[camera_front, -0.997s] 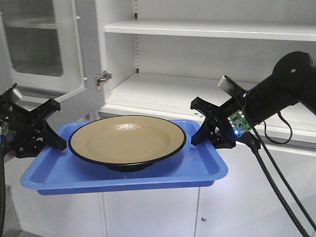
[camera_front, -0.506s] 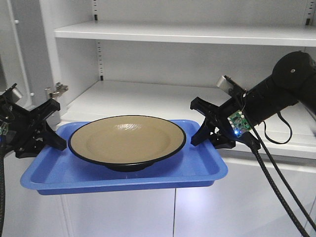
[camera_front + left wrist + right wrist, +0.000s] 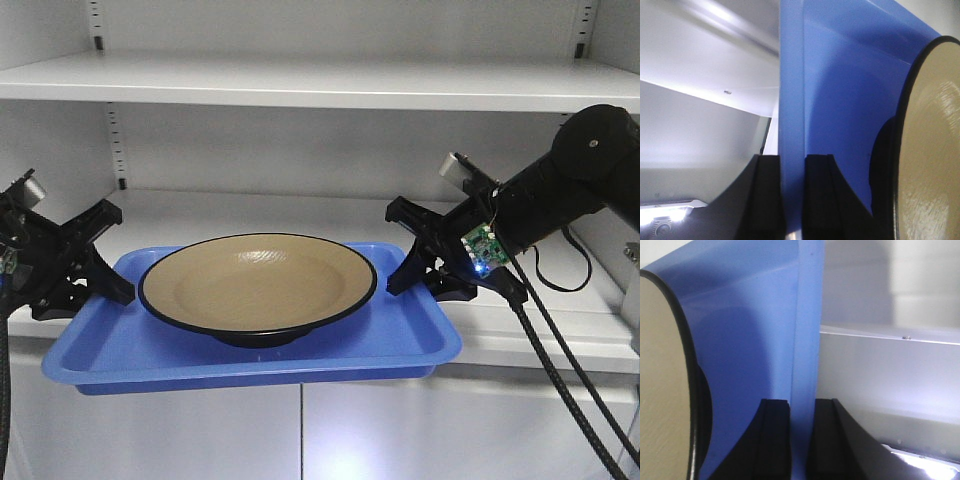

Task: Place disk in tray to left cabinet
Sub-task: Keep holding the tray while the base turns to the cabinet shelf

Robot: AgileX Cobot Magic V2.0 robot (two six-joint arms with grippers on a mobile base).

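Left gripper (image 3: pixel 112 255) and right gripper (image 3: pixel 400 248) now face the left cabinet (image 3: pixel 300 80) squarely, its door slid out of view, each clamped on the blue tray (image 3: pixel 400 335) by an end rim, the disk (image 3: pixel 258 285) between them, likely ready for shelving.

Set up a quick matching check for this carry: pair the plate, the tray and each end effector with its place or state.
Things:
1. round tan plate with black rim
2. rectangular bright blue plastic tray
3. left end effector
4. right end effector

Places or states:
A. shut on the tray's right rim
B. held up in front of the grey cabinet shelf
C. sitting in the middle of the tray
D. shut on the tray's left rim

Pairs: 1-C, 2-B, 3-D, 4-A
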